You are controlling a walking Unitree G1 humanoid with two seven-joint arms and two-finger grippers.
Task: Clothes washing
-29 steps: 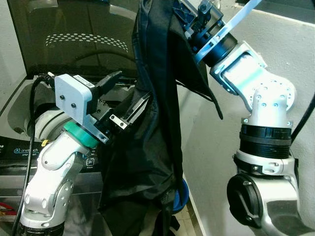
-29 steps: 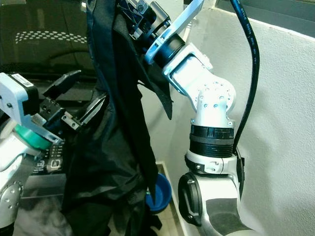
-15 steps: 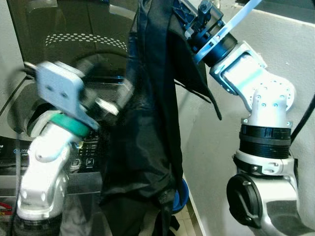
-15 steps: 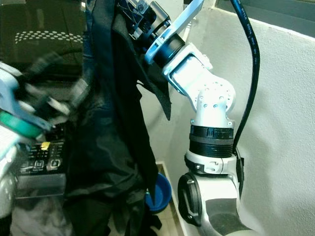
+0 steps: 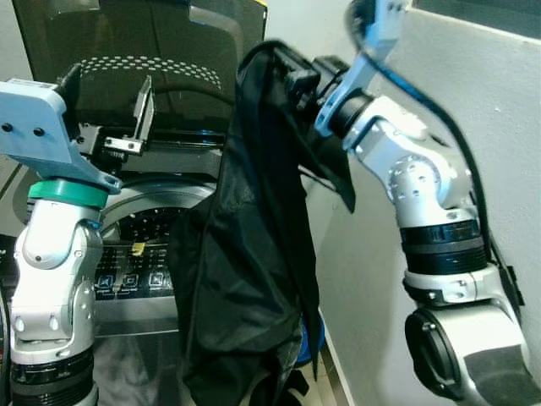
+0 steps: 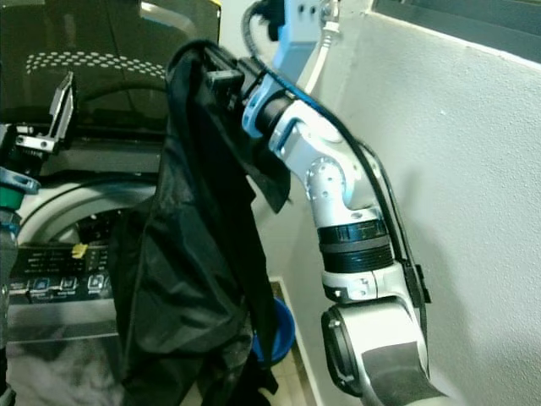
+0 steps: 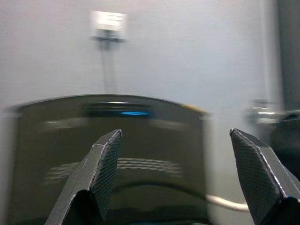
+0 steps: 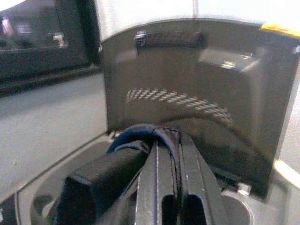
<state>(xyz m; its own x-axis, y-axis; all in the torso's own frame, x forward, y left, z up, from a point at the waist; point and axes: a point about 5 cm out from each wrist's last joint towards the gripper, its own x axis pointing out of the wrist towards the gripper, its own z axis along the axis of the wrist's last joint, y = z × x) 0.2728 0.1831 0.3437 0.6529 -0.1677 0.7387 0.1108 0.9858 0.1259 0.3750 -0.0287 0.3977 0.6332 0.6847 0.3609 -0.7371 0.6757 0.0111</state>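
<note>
1. The right gripper [image 5: 292, 72] is clenched on the top of a long black fabric garment [image 5: 249, 254], holding it up beside the grey top-loading washing machine [image 5: 152, 199].
2. The garment hangs down in front of the machine's right side, its lower folds well below the control panel.
3. The left gripper [image 5: 106, 106] is raised above the machine's round drum opening [image 5: 148, 222], fingers spread apart and holding nothing.
4. The machine's dark tinted lid [image 5: 135, 59] stands upright behind both grippers.
</note>
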